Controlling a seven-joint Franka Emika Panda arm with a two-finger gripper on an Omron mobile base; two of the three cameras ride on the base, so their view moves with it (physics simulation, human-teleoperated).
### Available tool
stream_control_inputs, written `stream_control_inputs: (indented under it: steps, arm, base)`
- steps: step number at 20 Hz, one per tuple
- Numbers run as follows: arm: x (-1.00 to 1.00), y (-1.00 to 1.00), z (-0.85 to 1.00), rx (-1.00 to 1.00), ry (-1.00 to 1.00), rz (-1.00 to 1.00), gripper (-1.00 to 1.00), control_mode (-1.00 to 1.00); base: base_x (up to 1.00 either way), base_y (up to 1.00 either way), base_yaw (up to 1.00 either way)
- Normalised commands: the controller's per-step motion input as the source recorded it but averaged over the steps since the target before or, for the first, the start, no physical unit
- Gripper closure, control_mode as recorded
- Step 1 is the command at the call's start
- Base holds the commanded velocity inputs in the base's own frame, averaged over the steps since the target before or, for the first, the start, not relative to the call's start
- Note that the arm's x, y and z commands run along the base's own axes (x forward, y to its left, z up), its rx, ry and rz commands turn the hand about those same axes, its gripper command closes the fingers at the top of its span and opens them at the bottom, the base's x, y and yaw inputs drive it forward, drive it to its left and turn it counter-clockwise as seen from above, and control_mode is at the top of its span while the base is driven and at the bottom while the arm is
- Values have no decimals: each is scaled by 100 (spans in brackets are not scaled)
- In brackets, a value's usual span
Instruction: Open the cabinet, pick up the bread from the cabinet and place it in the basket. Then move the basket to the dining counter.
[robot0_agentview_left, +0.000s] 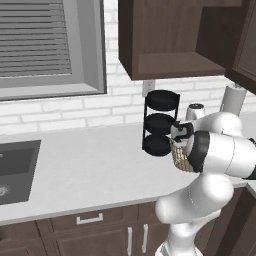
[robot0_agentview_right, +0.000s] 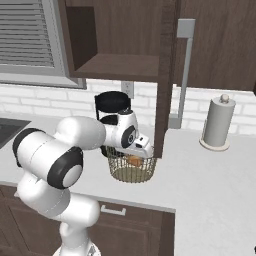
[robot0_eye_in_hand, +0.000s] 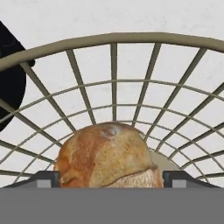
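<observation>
The tan wire-mesh basket (robot0_agentview_right: 131, 172) stands on the grey counter below the open cabinet (robot0_agentview_right: 120, 65), whose door (robot0_agentview_right: 165, 75) swings out just right of it. The golden-brown bread (robot0_eye_in_hand: 107, 155) hangs in my gripper above the basket's pale bottom, ringed by the basket's rim (robot0_eye_in_hand: 113, 39). My gripper (robot0_agentview_right: 142, 150) hangs over the basket's top, pointing down into it. Its jaws are closed on the loaf, one fingertip (robot0_eye_in_hand: 43, 178) against each side. From the left, my forearm hides most of the basket (robot0_agentview_left: 178, 159). The dining counter is out of view.
A black three-tier rack (robot0_agentview_left: 161, 122) stands right behind the basket against the brick wall. A paper towel roll (robot0_agentview_right: 218, 122) is upright further right. The sink (robot0_agentview_left: 15, 170) lies at the far left. The cabinet's lower shelf (robot0_agentview_left: 170, 65) is bare.
</observation>
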Motion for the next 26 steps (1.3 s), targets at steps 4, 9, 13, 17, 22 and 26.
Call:
stream_control_inputs:
  steps: [4, 9, 13, 17, 22, 26]
  arm:
    - [-1, 0, 0, 0, 0, 0, -100, -100]
    - [-11, -4, 0, 0, 0, 0, -100, -100]
    - [-9, -5, 7, 0, 0, 0, -100, -100]
    - [-23, 0, 25, 0, -1, 0, -100, -100]
    - [-49, 0, 34, 0, -3, 0, -100, -100]
    - [-73, 14, 48, 0, 0, 1, -100, -100]
  base:
    - [0, 0, 0]
    - [0, 0, 0]
    - [0, 0, 0]
    - [0, 0, 0]
    - [0, 0, 0]
    - [0, 0, 0]
